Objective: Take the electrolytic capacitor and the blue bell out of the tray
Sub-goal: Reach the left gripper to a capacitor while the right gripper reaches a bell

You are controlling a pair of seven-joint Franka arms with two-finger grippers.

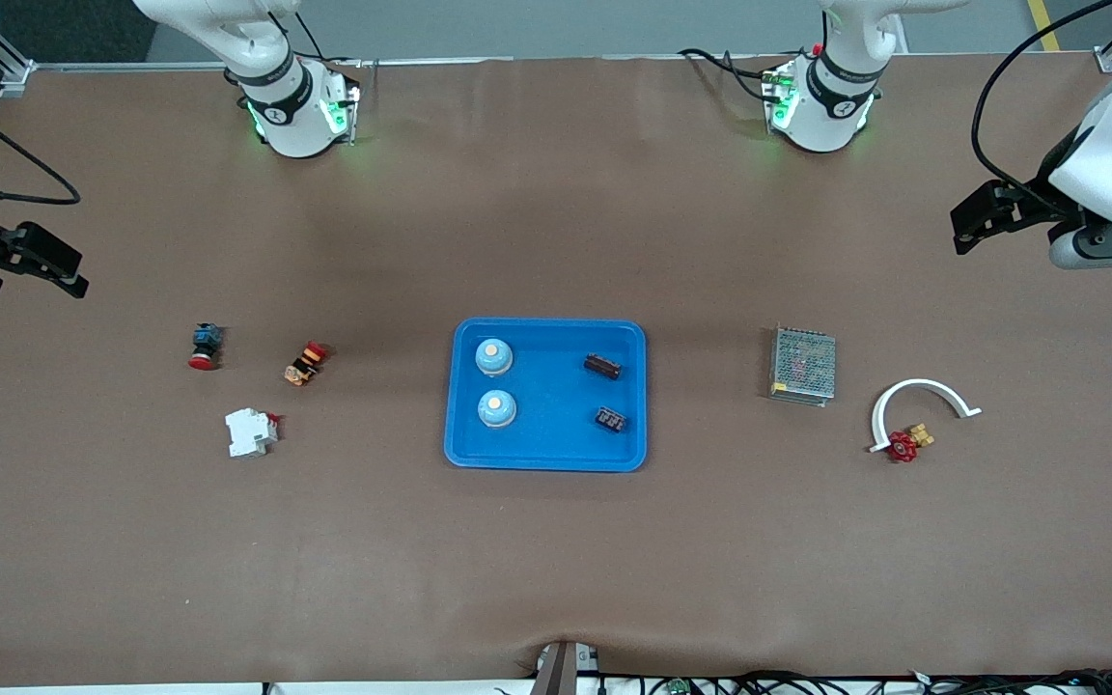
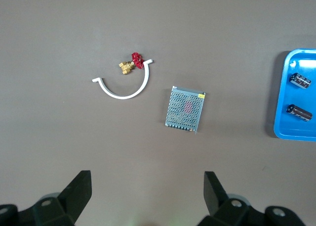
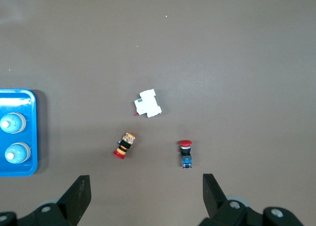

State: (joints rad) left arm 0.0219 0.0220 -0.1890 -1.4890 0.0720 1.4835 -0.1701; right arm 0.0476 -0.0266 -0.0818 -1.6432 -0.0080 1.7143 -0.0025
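- Left gripper [image 2: 147, 196]: fingers [image 2: 79, 191] spread wide, holding nothing; it hangs over bare table at the left arm's end, the mesh box [image 2: 184, 109] lying out ahead of its fingertips
- Right gripper [image 3: 146, 196]: fingers [image 3: 79, 196] likewise released and empty; the red push button [image 3: 185, 153] lies ahead of them
- Two bells [image 1: 494, 356] sit dome-up in the blue tray [image 1: 546, 458], well apart from both grippers; two capacitors [image 1: 602, 366] lie on their sides there, long axes running roughly from one arm's end toward the other's

The left arm rises from its base at 1 o'clock of the front view and bends out to 3 o'clock, where its left pincer [image 1: 966, 227] hangs over the bench's edge, fingers [image 2: 79, 194] spread wide and empty. The right arm mirrors it from 11 o'clock out to 9 o'clock; the right pincer [image 1: 54, 270] hangs there with fingers [image 3: 79, 196] parted and nothing between them.
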